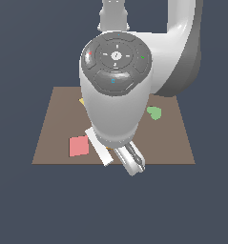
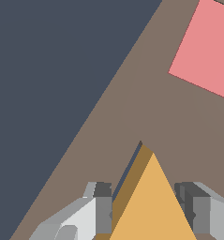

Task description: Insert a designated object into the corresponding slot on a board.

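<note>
Looking at the exterior view first, you see the arm's bulk covering the middle of the board (image 1: 53, 124), so neither dark cutout shows and you cannot pick out the slot from here. The wrist hangs over the board's near edge, with the gripper (image 1: 131, 164) poking out below it. A pink square tile (image 1: 79, 146) lies towards the exterior view's left, a green heart-shaped piece (image 1: 154, 113) towards its right, and a sliver of yellow (image 1: 81, 101) peeps out behind the arm. This view gives you the layout, not the grasp.

The wrist view supplies what is missing. The orange triangular block (image 2: 153, 206) sits between the two fingers (image 2: 99, 206), its apex pointing away from the camera, close to the board's edge. The jaws stand either side of it, and the fingers appear to press its flanks, so you are probably gripping it, though contact is hard to confirm at this angle. The pink tile's corner shows further off.

To do this step well, keep the hold centred and firm, then lower straight so the block does not twist, into the slot just beneath it near the board's edge. Match its apex to the cutout's before lowering.
</note>
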